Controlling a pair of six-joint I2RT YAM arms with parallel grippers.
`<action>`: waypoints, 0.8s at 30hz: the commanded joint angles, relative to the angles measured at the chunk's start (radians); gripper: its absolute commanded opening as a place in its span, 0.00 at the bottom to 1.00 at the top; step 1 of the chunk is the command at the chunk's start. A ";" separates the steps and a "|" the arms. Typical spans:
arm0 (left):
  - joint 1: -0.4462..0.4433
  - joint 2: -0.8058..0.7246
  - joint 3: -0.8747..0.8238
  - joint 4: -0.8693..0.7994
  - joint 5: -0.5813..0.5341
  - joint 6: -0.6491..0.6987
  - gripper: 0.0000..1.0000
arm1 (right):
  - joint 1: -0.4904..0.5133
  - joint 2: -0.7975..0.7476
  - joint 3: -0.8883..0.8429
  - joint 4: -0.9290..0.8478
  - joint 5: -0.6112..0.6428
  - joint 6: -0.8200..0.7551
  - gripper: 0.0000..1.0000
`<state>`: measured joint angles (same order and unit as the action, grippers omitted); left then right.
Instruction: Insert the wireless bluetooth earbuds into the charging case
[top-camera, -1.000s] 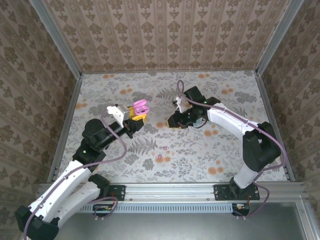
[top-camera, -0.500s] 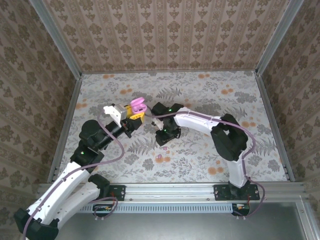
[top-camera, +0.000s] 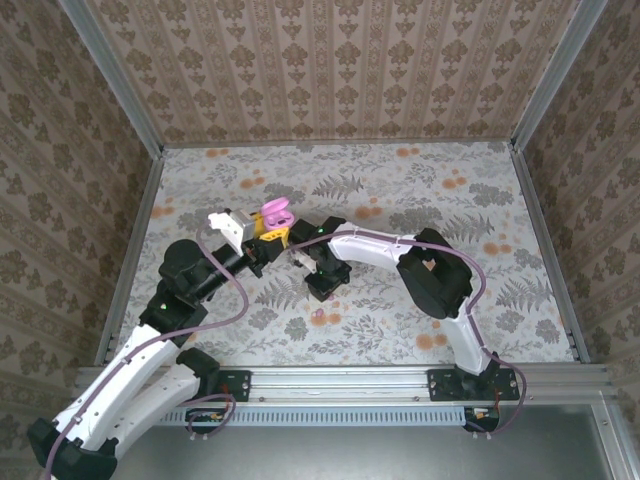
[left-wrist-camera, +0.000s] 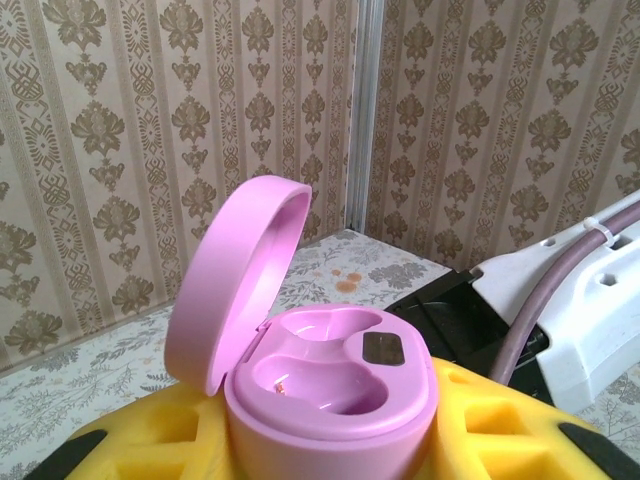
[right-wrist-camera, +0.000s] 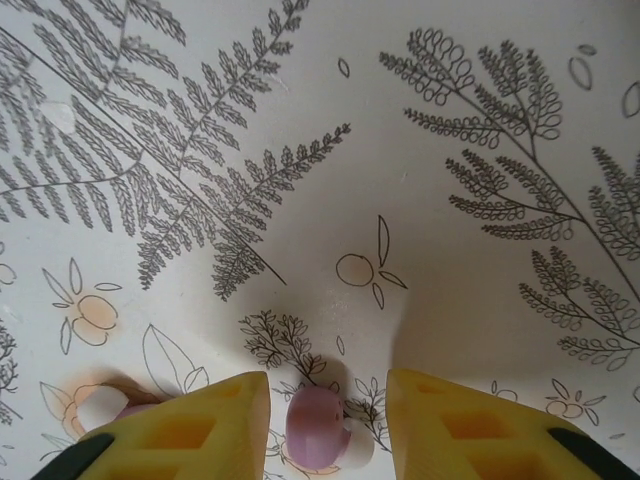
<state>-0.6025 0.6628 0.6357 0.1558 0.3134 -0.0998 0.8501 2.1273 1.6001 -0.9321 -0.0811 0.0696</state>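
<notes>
Right claw (right-wrist-camera: 328, 388) is open, fingers straddling a pink earbud (right-wrist-camera: 316, 426) that lies on the tabletop cloth (right-wrist-camera: 300, 150), gap on both sides. Centre on it, drop lower, close gently: tiny and glossy, likely to squirt out. Another pinkish bit (right-wrist-camera: 100, 410) sits just beside one finger, half hidden; avoid nudging it. Left claw (top-camera: 271, 235) grips the pink charging case (left-wrist-camera: 330, 385), lid open, both wells look empty. It sits just left of the right arm (top-camera: 380, 248), so clearance is tight.

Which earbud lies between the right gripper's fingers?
The pink earbud centred in the gap; the other earbud lies outside, past the finger at the picture's left.
</notes>
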 joint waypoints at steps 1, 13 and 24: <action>-0.007 -0.015 0.037 0.007 -0.005 0.020 0.29 | 0.004 0.026 0.025 -0.049 0.032 -0.026 0.37; -0.008 -0.015 0.037 0.006 -0.007 0.018 0.29 | 0.016 0.054 0.030 -0.057 0.048 -0.015 0.32; -0.008 -0.012 0.036 0.008 -0.006 0.014 0.29 | 0.023 0.046 0.009 -0.084 0.072 0.028 0.32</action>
<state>-0.6025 0.6628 0.6380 0.1509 0.3134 -0.0967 0.8635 2.1540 1.6222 -0.9684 -0.0399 0.0784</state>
